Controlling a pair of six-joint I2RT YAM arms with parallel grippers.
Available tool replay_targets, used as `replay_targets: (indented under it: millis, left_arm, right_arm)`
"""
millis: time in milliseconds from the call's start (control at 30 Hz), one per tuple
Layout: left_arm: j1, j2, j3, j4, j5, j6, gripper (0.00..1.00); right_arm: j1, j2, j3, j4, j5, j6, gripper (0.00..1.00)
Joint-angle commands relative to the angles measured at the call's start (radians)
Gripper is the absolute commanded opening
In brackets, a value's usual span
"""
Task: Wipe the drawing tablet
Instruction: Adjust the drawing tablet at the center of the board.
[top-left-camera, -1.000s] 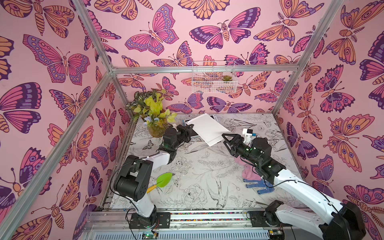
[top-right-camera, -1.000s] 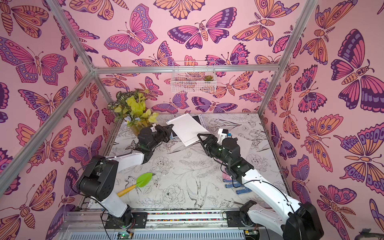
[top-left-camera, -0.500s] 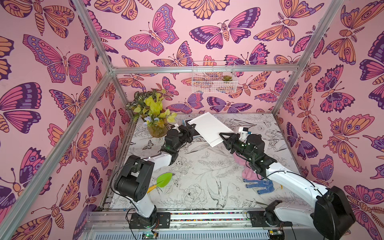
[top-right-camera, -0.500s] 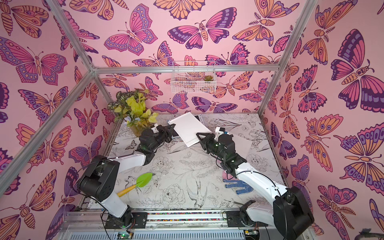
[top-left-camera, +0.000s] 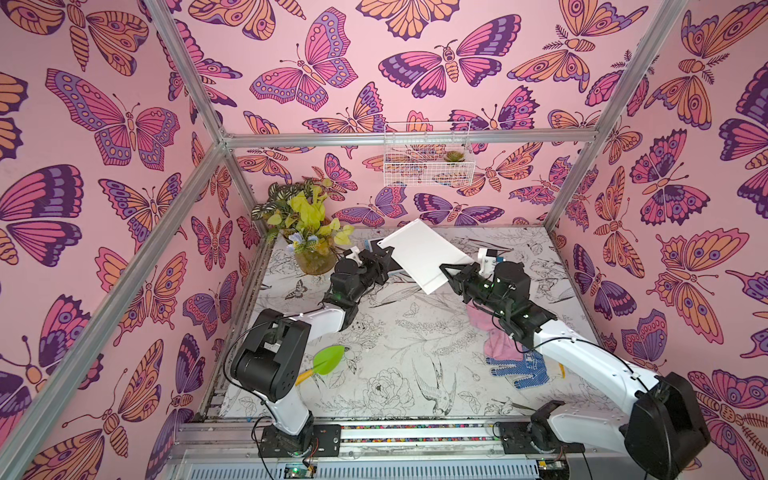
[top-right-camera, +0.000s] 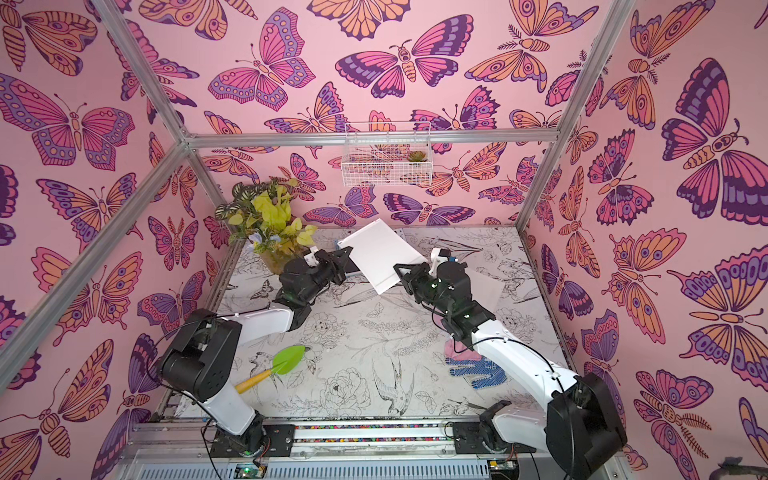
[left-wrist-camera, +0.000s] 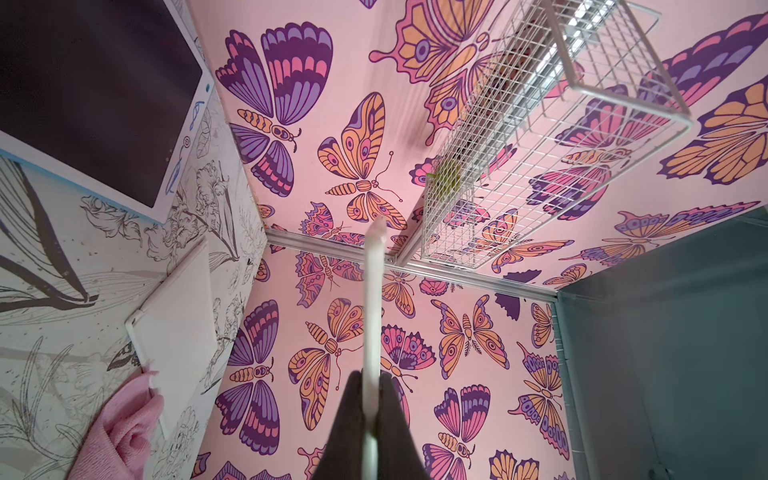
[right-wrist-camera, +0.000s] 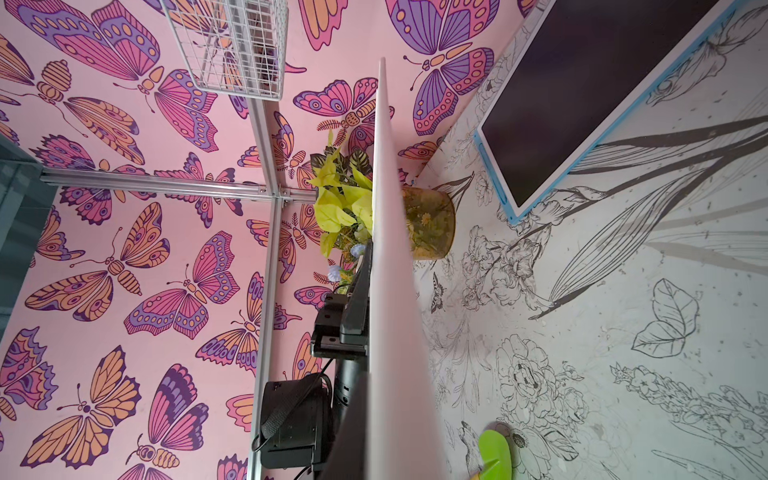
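The drawing tablet, dark-screened with a white and blue frame, lies flat on the table at the back, also in the right wrist view. In both top views a raised white board hides most of it. My left gripper is shut on the board's left edge. My right gripper is shut on its near right edge. A pink cloth lies on the table under my right arm, touched by neither gripper.
A potted plant stands at the back left. A second white panel lies next to the pink cloth. A blue dotted glove sits front right, a green leaf-shaped scoop front left. A wire basket hangs on the back wall.
My right gripper has moved in to the white board and shut on its edge. The left gripper has kept its hold, and the board has shifted slightly.
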Motion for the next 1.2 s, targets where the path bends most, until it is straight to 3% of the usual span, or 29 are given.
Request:
replay_targets:
  millis: [0, 133, 300, 367, 467, 600, 667, 833, 1167]
  left_arm:
    - [0.001, 0.011, -0.002, 0.051, 0.023, -0.016, 0.22]
    - [0.001, 0.007, -0.003, 0.015, 0.047, -0.007, 0.49]
    - [0.007, -0.049, -0.020, -0.137, 0.080, 0.051, 0.67]
    - [0.017, -0.087, -0.006, -0.297, 0.116, 0.109, 0.69]
    - [0.041, -0.168, 0.060, -0.674, 0.167, 0.296, 0.69]
    - [0.063, -0.232, 0.205, -1.201, 0.146, 0.663, 0.69]
    - [0.069, -0.236, 0.254, -1.381, 0.114, 0.808, 0.69]
    - [0.113, -0.273, 0.196, -1.531, 0.100, 0.984, 0.69]
    - [0.159, -0.314, 0.019, -1.556, 0.146, 1.111, 0.69]
  right_arm:
    - [-0.028, -0.030, 0.021, -0.027, 0.001, -0.063, 0.00]
    - [-0.052, -0.044, 0.018, -0.051, -0.018, -0.081, 0.00]
    - [-0.106, -0.072, 0.020, -0.119, -0.070, -0.133, 0.00]
    - [-0.145, -0.077, 0.036, -0.171, -0.138, -0.182, 0.00]
    - [-0.211, -0.072, 0.078, -0.299, -0.310, -0.328, 0.00]
    - [-0.242, -0.018, 0.149, -0.562, -0.564, -0.628, 0.00]
    - [-0.241, 0.034, 0.164, -0.667, -0.668, -0.743, 0.00]
    - [-0.218, 0.187, 0.164, -0.764, -0.851, -0.890, 0.00]
    - [-0.114, 0.530, 0.336, -1.043, -0.851, -1.228, 0.00]
